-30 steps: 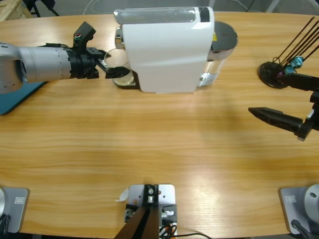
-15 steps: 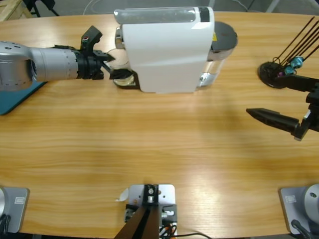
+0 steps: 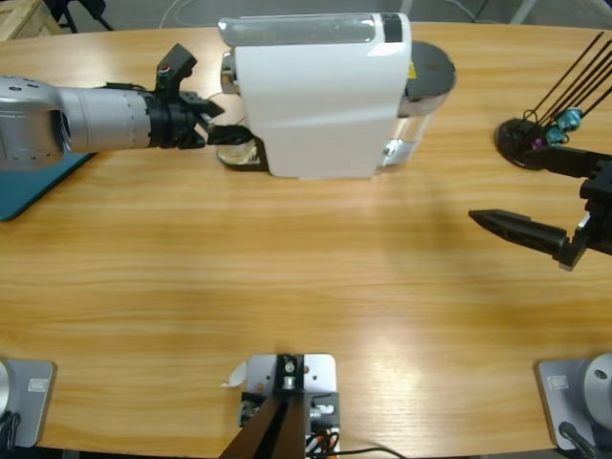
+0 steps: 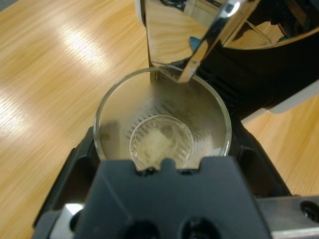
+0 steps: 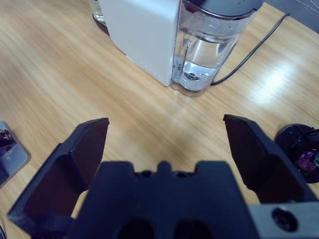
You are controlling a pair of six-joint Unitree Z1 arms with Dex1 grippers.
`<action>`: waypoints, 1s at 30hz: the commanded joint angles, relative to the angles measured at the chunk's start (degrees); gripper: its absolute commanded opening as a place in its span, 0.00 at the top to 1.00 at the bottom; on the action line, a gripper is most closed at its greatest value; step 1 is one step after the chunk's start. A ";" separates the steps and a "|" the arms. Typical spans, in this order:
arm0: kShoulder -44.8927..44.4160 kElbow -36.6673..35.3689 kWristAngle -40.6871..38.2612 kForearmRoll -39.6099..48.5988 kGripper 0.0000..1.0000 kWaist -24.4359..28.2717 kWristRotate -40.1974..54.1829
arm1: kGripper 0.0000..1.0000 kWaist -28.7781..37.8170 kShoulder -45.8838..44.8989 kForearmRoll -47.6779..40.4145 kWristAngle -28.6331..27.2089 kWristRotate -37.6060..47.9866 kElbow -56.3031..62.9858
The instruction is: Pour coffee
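A clear empty glass [image 4: 162, 129] stands on the drip tray under the chrome spout [image 4: 199, 55] of the white coffee machine [image 3: 320, 96]. My left gripper [image 3: 228, 134] reaches in from the left, and its black jaws sit tight against both sides of the glass [image 3: 239, 148]. At the table's right my right gripper [image 3: 502, 186] hovers open with nothing between its jaws. In the right wrist view it [image 5: 167, 124] points at the machine [image 5: 144, 35] and its water tank [image 5: 209, 45].
A black round stand [image 3: 524, 142] with thin sticks is at the far right, close behind my right gripper. A teal mat [image 3: 29, 191] lies under my left arm at the left edge. A black cable [image 5: 249, 55] runs behind the tank.
My left gripper has pushed a little to the right, up to the machine's front at the glass. My right gripper has drifted slightly left.
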 commanded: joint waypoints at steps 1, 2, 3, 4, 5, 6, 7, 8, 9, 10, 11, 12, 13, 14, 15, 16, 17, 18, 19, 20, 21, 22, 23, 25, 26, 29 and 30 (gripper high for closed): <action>1.75 5.26 -1.32 -2.93 0.53 0.43 -0.42 | 0.00 0.40 1.34 -0.33 0.81 -0.25 0.96; 1.34 5.92 -1.28 -3.23 0.53 0.43 -0.47 | 0.00 0.40 1.36 -0.33 0.85 -0.25 0.95; 0.83 6.35 -1.26 -3.21 0.53 0.43 -0.47 | 0.00 0.40 1.39 -0.33 0.79 -0.25 0.95; 0.20 6.64 -1.25 -3.21 0.53 0.43 -0.47 | 0.00 0.40 1.37 -0.33 0.78 -0.25 0.95; -0.26 6.75 -1.19 -3.21 0.53 0.43 -0.47 | 0.00 0.40 1.34 -0.33 0.79 -0.25 0.95; -0.75 6.79 -1.18 -3.16 0.53 0.43 -0.51 | 0.00 0.40 1.34 -0.33 0.78 -0.25 0.95; -1.29 6.87 -1.16 -3.11 0.53 0.43 -0.56 | 0.00 0.40 1.34 -0.33 0.78 -0.25 0.95; -2.21 7.07 -1.02 -2.98 0.53 0.43 -0.65 | 0.00 0.40 1.27 -0.33 0.78 -0.25 0.95; -2.95 7.24 -0.89 -2.68 0.53 0.47 -0.70 | 0.00 0.40 1.25 -0.33 0.79 -0.25 0.95; -3.81 7.42 -0.81 -2.30 0.53 0.64 -0.74 | 0.00 0.40 1.25 -0.33 0.81 -0.25 0.95; -4.72 7.68 -0.74 -1.89 0.53 0.96 -0.74 | 0.00 0.40 1.25 -0.33 0.81 -0.25 0.95; -6.11 8.03 -0.68 -1.10 0.53 1.49 -0.74 | 0.00 0.40 1.23 -0.33 0.86 -0.25 0.95; -7.59 8.21 -0.61 -0.12 0.53 2.01 -0.77 | 0.00 0.40 1.16 -0.33 0.86 -0.25 0.95; -9.19 8.30 -0.37 1.31 0.53 2.52 -0.81 | 0.00 0.40 1.16 -0.33 0.86 -0.25 0.96; -11.05 8.38 0.55 3.01 0.53 3.02 -0.82 | 0.00 0.40 1.07 -0.33 0.86 -0.25 1.03; -12.98 8.58 1.83 4.47 0.53 3.72 -0.82 | 0.00 0.40 1.00 -0.33 0.86 -0.25 1.03; -14.92 8.70 3.22 5.93 0.53 4.65 -0.82 | 0.00 0.40 0.97 -0.33 0.86 -0.25 1.03; -16.87 8.77 5.03 7.44 0.53 5.85 -0.96 | 0.00 0.40 0.88 -0.33 0.86 -0.25 1.03; -18.80 9.00 6.84 8.46 0.53 7.36 -1.67 | 0.00 0.40 0.76 -0.33 0.90 -0.25 1.03; -21.02 9.54 8.32 8.72 0.53 9.82 -3.27 | 0.00 0.40 0.67 -0.33 0.97 -0.25 1.03; -22.70 10.13 9.14 8.74 0.53 11.84 -4.43 | 0.00 0.40 0.63 -0.33 1.07 -0.25 1.03; -24.18 10.72 10.16 8.71 0.53 13.49 -5.41 | 0.00 0.40 0.60 -0.33 1.16 -0.25 1.07; -25.39 11.41 11.66 8.62 0.53 14.48 -6.01 | 0.00 0.40 0.49 -0.33 1.25 -0.25 1.12; -26.27 13.13 15.96 8.14 0.52 15.06 -7.22 | 0.00 0.40 0.37 -0.33 1.39 -0.25 1.12; -26.08 14.29 18.48 7.97 0.52 15.39 -8.70 | 0.00 0.40 0.37 -0.33 1.43 -0.25 1.12; -24.53 16.68 22.94 7.92 0.52 17.61 -13.25 | 0.00 0.40 0.04 -0.33 1.57 -0.25 1.21; -23.90 17.44 23.03 7.86 0.52 19.45 -14.97 | 0.00 0.40 0.00 -0.33 1.62 -0.25 1.21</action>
